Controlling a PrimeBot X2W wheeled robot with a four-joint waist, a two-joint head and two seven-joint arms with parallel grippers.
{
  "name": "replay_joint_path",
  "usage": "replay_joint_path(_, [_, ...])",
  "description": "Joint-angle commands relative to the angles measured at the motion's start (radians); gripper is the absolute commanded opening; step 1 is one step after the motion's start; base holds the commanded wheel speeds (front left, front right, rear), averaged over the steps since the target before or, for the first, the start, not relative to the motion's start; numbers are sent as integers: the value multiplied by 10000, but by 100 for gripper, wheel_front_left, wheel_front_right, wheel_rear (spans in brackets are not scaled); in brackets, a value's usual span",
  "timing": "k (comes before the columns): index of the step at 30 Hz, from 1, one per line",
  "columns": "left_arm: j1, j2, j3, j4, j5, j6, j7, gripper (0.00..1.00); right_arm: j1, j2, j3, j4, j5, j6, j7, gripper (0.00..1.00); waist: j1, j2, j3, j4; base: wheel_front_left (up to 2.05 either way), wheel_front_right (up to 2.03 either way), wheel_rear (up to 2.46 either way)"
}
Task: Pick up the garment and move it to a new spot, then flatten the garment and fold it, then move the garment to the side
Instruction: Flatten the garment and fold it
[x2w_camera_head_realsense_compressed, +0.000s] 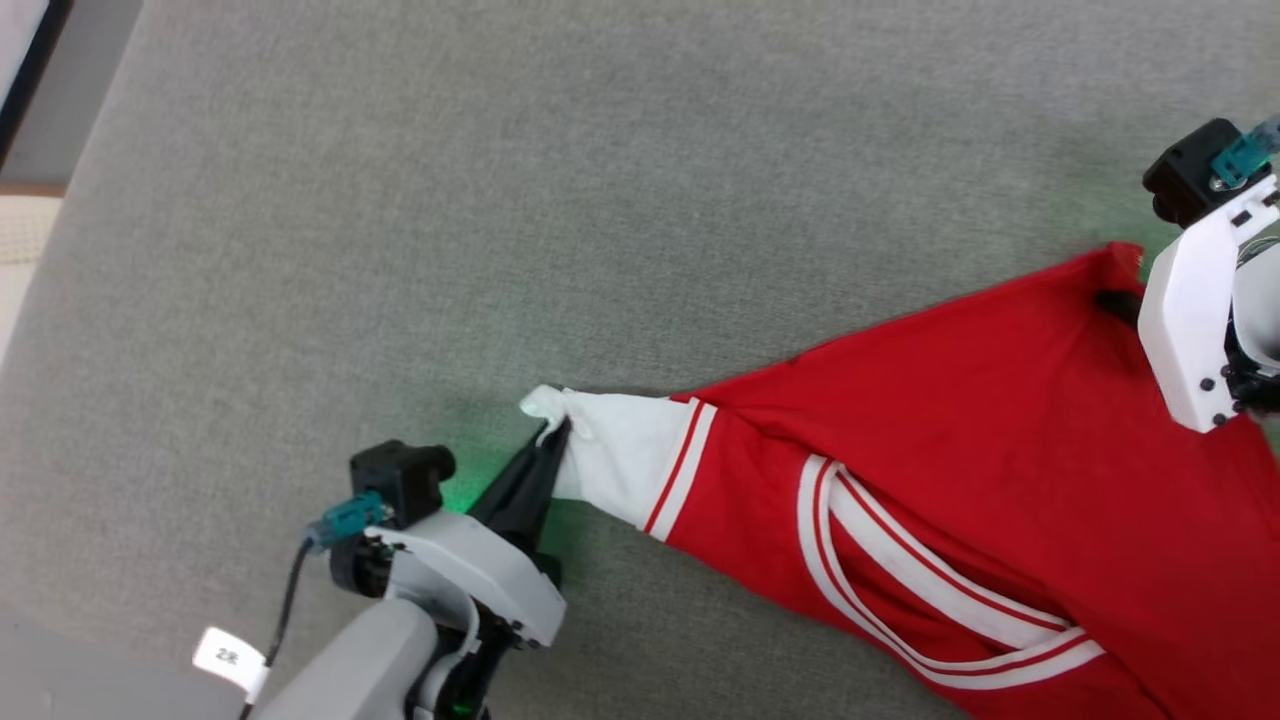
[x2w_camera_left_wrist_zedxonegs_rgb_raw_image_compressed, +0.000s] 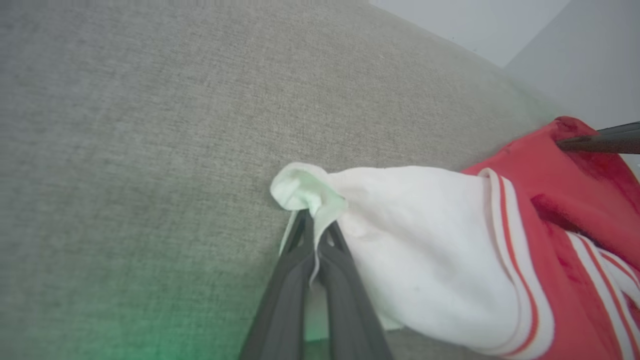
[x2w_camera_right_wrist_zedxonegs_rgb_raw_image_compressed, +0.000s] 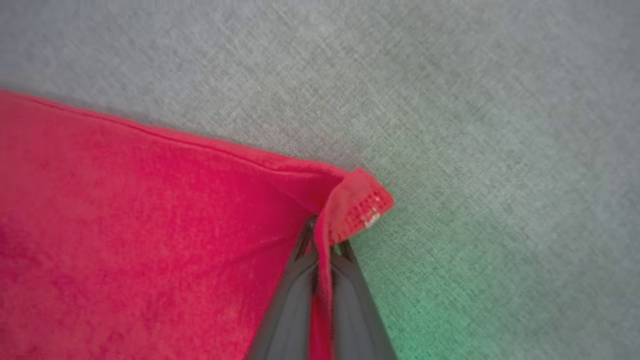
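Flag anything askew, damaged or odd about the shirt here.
Nothing damaged or spilled. The garment lies askew and creased on the grey surface, stretched between the left gripper, shut on its bunched white sleeve, and the right gripper, shut on a red hem corner.

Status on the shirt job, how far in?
Done: both grips made. In hand: left gripper shut on the white sleeve tip, right gripper shut on a red hem corner, shirt stretched between them on the grey surface. Left: flatten, fold, move aside.
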Motion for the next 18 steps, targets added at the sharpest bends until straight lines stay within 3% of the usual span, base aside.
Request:
replay_joint_path(1, [75,77,100,11,-66,23,-28,0,311,62,-63,384,34,-24,-225,0,0,-1,-238,-215,0,0,0])
replay_joint_path(6, [193,256,538,-483,-212,-110,-99,0,23,649,-1565,1406,125,-21,-1794,0,0,-1,-564,-585,0,0,0])
replay_joint_path(11, [-62,510,1087,-1088,-436,-508,-143,0,-238,1270,-3067,2502,-20,-21,-2948,0,0,-1,-704,-1016,0,0,0])
replay_joint_path(18, [-2323,890,1561,-487,-986,-1249,559,0,-1314,2256,-4803,3926,-622,-21,-4232,0,0,-1,-531,-1475,0,0,0])
